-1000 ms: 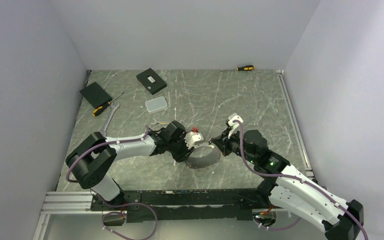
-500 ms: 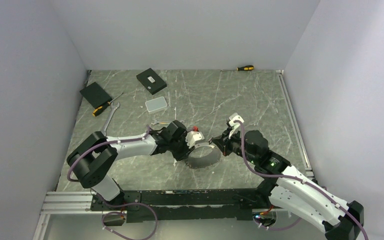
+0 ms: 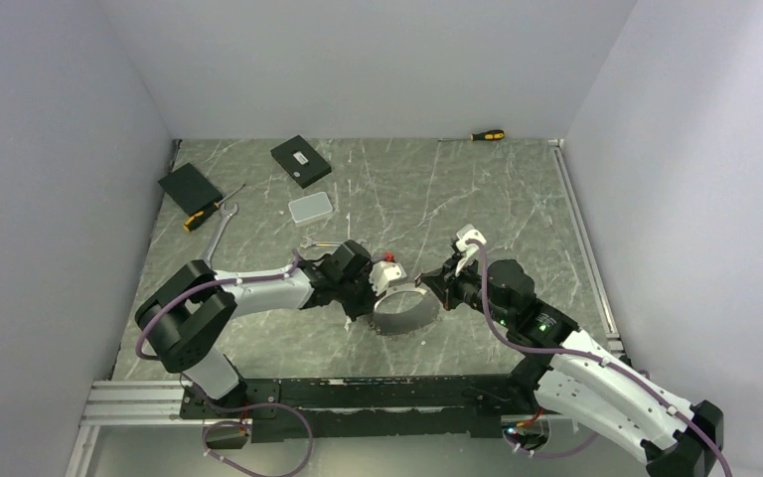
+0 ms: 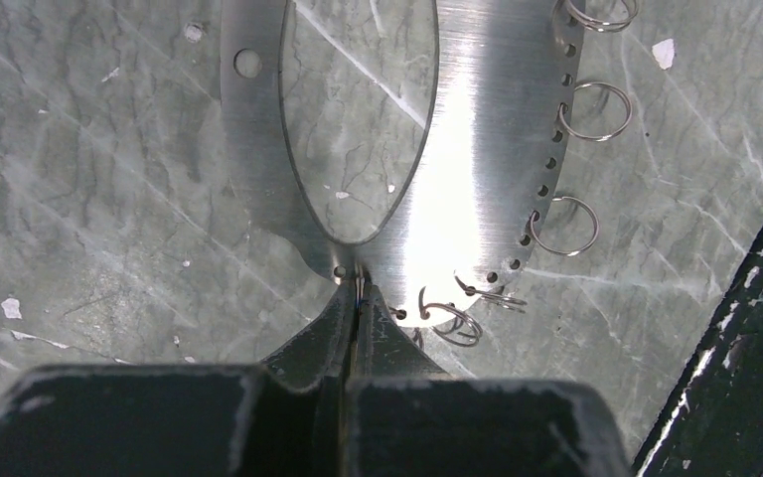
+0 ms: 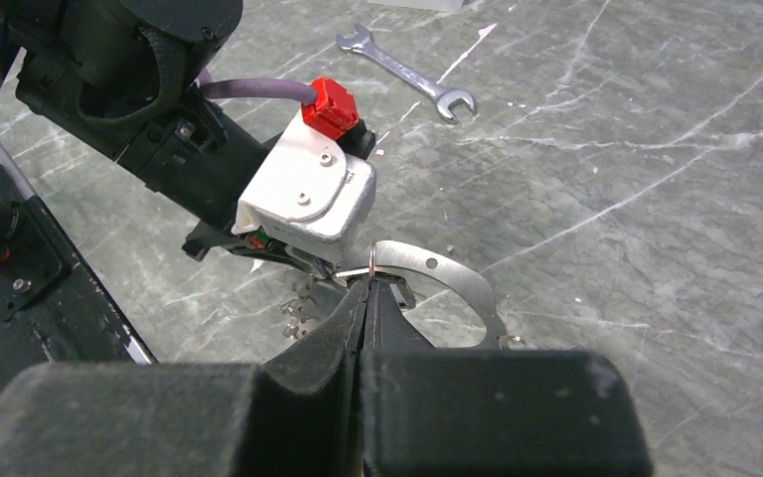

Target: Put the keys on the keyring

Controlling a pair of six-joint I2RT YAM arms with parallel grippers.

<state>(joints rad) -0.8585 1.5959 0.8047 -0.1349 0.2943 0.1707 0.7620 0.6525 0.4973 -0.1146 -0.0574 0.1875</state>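
Two pinches, fully closed: my left gripper (image 4: pixel 358 298) nips the keyring (image 4: pixel 477 149) at its rim, my right gripper (image 5: pixel 370 283) a small ring (image 5: pixel 374 260). It looks like thin, stiff, slick steel; I'd hold edges only.

The keyring (image 3: pixel 412 320) is a flat, brushed-silver band around an oval opening, low in the middle of the overhead view on the counter (image 3: pixel 477 199). Small holes dot its outer rim, and several thin wire rings (image 4: pixel 596 109) hang through them. The left tool (image 4: pixel 358 298), tips closed, nips its rim; the right tool (image 5: pixel 370 283), tips closed, holds a small ring above the counter.
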